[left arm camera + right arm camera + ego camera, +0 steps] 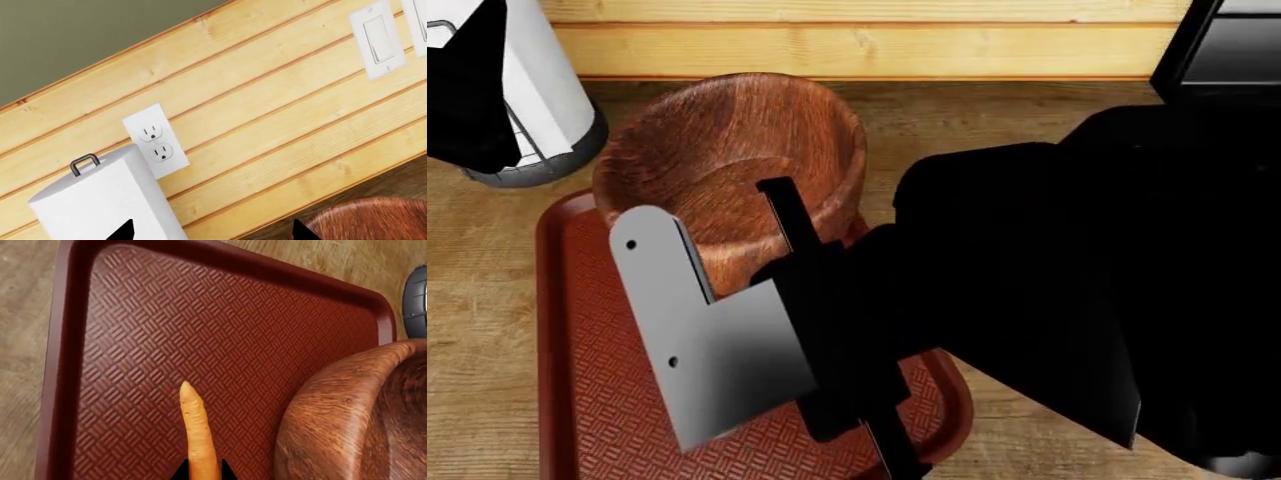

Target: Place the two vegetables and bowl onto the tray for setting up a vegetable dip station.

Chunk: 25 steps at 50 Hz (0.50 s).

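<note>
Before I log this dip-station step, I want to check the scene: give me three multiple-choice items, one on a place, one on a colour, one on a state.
1. Where does the bowl stand?
A. On the far end of the tray
B. On the counter, well away from the tray
C. Upside down on the paper towel roll

2. What colour is the vegetable between the right gripper's fingertips?
A. Green
B. Orange
C. White

3. What is the state of the carrot?
A. Lying loose inside the bowl
B. Held at its thick end over the tray, tip pointing away
C. Resting on the counter beside the wall outlet

Answers: 1 A, the head view shows the bowl on the tray's far end. 2 B, the right wrist view shows an orange carrot. 3 B, the fingertips flank its thick end above the tray's woven surface.
</note>
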Available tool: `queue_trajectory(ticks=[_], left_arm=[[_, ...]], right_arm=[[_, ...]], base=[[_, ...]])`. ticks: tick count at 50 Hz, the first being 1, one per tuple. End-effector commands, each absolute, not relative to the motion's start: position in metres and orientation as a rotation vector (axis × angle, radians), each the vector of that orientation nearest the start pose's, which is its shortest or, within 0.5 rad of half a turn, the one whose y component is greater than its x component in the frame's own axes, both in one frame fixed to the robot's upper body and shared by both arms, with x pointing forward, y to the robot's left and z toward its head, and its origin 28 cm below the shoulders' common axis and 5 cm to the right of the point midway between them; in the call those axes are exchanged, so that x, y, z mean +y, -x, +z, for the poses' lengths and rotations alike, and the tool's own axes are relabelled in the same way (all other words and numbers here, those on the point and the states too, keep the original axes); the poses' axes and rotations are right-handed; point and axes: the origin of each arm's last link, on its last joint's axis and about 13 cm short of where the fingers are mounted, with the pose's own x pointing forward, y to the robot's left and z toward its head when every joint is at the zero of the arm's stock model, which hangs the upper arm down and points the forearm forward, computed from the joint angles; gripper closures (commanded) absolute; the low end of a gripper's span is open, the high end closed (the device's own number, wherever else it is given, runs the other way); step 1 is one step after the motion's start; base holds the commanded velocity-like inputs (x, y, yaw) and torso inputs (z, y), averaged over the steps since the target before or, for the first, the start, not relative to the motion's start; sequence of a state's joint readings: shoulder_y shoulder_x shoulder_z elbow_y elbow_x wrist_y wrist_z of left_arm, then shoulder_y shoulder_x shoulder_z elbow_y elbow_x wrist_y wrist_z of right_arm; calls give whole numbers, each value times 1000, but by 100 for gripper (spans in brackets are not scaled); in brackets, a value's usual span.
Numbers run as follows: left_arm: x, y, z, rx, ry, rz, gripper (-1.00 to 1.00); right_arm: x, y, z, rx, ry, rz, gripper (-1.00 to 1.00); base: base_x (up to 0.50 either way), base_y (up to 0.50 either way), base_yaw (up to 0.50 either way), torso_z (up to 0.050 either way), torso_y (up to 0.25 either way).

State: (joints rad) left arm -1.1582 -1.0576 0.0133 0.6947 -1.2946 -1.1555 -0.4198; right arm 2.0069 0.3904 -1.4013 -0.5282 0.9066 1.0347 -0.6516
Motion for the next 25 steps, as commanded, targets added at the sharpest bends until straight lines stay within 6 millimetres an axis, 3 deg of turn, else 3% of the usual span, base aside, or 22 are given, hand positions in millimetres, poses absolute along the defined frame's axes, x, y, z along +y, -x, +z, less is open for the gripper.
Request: queue_trajectory(ticks=[1, 2, 18, 25], left_arm=[[310, -181, 350, -353, -430, -67, -100], [310, -182, 349, -353, -430, -67, -100], [312, -181, 347, -351, -425, -65, -100], [313, -181, 346, -350, -422, -63, -100]], right_arm=[[-12, -240, 362, 164, 1442, 1374, 100], [-12, -240, 362, 161, 1440, 1369, -100], [-12, -239, 362, 161, 1447, 1365, -100], [-14, -230, 378, 134, 1436, 1370, -100]], base=[[0, 0, 0, 0, 0], [0, 0, 0, 0, 0], [0, 0, 0, 0, 0], [0, 0, 0, 0, 0]])
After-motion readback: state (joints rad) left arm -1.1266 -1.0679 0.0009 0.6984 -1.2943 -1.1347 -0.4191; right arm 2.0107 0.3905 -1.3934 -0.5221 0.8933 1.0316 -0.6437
